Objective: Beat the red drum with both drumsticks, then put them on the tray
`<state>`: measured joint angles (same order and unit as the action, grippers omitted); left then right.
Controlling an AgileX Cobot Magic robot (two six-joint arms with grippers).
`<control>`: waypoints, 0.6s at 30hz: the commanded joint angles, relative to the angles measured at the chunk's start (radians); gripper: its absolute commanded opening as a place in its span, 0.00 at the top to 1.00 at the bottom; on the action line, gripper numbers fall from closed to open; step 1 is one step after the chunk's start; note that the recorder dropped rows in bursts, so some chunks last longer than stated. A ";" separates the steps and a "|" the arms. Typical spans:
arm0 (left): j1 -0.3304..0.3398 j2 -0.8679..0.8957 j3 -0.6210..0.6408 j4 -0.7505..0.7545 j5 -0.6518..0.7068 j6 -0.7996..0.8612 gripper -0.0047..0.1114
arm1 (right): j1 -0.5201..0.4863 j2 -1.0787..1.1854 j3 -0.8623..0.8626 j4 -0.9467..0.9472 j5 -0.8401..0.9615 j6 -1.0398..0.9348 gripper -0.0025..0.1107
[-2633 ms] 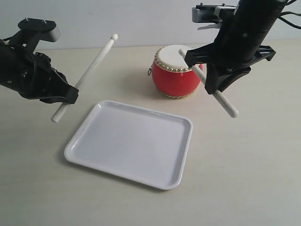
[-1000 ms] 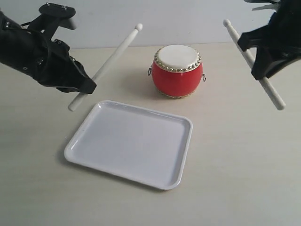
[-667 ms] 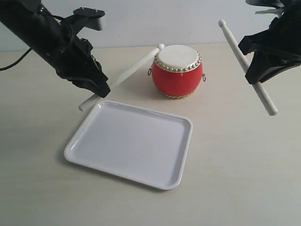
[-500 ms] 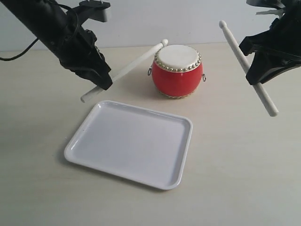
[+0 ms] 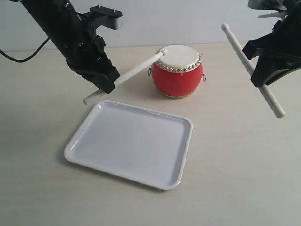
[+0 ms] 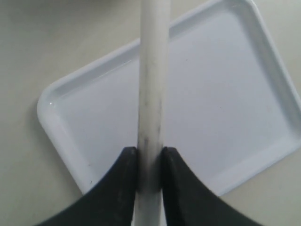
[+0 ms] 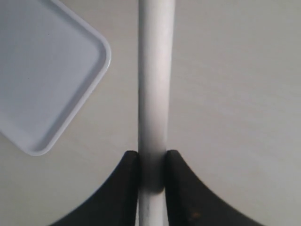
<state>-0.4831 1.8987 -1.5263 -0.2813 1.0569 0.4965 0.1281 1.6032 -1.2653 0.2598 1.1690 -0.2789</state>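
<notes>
The red drum (image 5: 177, 75) with its cream skin stands behind the white tray (image 5: 180, 176). My left gripper (image 5: 107, 85) is shut on one pale drumstick (image 5: 137, 69), whose rounded tip rests on the near left edge of the drum's skin. In the left wrist view that drumstick (image 6: 152, 89) runs out from the gripper (image 6: 150, 155) over the tray (image 6: 225, 94). My right gripper (image 5: 260, 75) is shut on the other drumstick (image 5: 237, 45), held slanted in the air to the right of the drum, tip up. In the right wrist view this drumstick (image 7: 155, 75) sits between the jaws of the gripper (image 7: 153, 157).
Bare pale tabletop (image 5: 244, 160) surrounds the tray and drum. A corner of the tray (image 7: 51, 80) shows in the right wrist view. A pale wall runs along the back edge of the table.
The left arm has swung right, bringing its drumstick's tip from the air onto the drum's skin. The right arm and its stick have moved further right and up a little.
</notes>
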 commanded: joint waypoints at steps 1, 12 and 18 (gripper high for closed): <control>-0.008 -0.004 -0.009 0.015 -0.043 -0.012 0.96 | -0.003 -0.010 0.004 -0.010 0.021 0.001 0.98; -0.068 0.038 -0.051 0.139 -0.040 -0.083 0.96 | -0.003 -0.010 0.004 -0.034 0.032 0.039 0.98; -0.071 0.089 -0.147 0.144 0.026 -0.093 0.96 | -0.003 -0.010 0.004 -0.043 0.039 0.039 0.98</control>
<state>-0.5500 1.9824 -1.6344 -0.1470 1.0655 0.4196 0.1281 1.6032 -1.2653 0.2334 1.2051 -0.2430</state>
